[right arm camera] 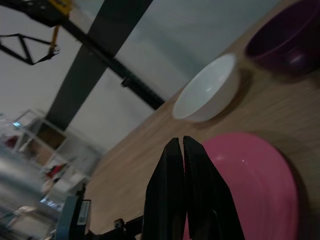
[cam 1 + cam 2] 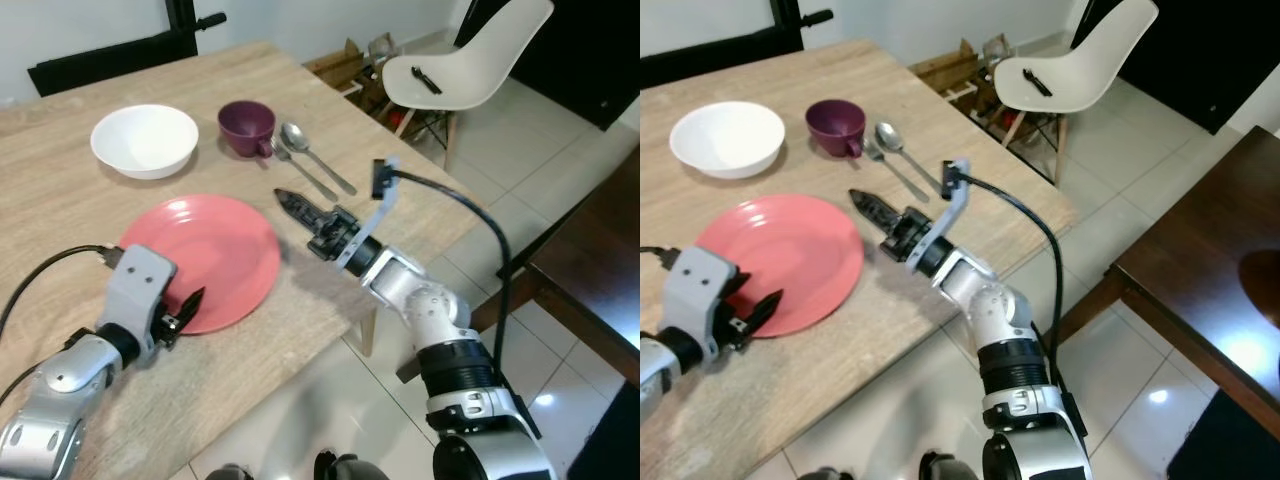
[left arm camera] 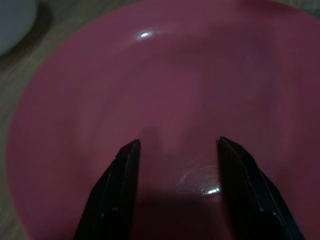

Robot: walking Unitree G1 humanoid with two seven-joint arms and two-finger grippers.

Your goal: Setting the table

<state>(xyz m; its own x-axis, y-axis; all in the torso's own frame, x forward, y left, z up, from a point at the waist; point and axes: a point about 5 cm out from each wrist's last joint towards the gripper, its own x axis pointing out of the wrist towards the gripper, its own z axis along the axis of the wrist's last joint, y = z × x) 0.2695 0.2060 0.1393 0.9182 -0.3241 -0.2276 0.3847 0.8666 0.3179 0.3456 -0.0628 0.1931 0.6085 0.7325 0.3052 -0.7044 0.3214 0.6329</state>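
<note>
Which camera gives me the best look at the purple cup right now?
The left eye view: the purple cup shows whole, upright beside the spoon and fork. The right eye view shows it whole too, slightly smaller. The right wrist view catches only a blurred part at its edge.

One plate [image 2: 215,255], bowl [image 2: 145,140], cup [image 2: 247,127] — one spoon, one fork [image 2: 315,155].

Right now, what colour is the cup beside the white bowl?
The cup is dark purple, clearest in the left eye view, standing next to the white bowl.
</note>
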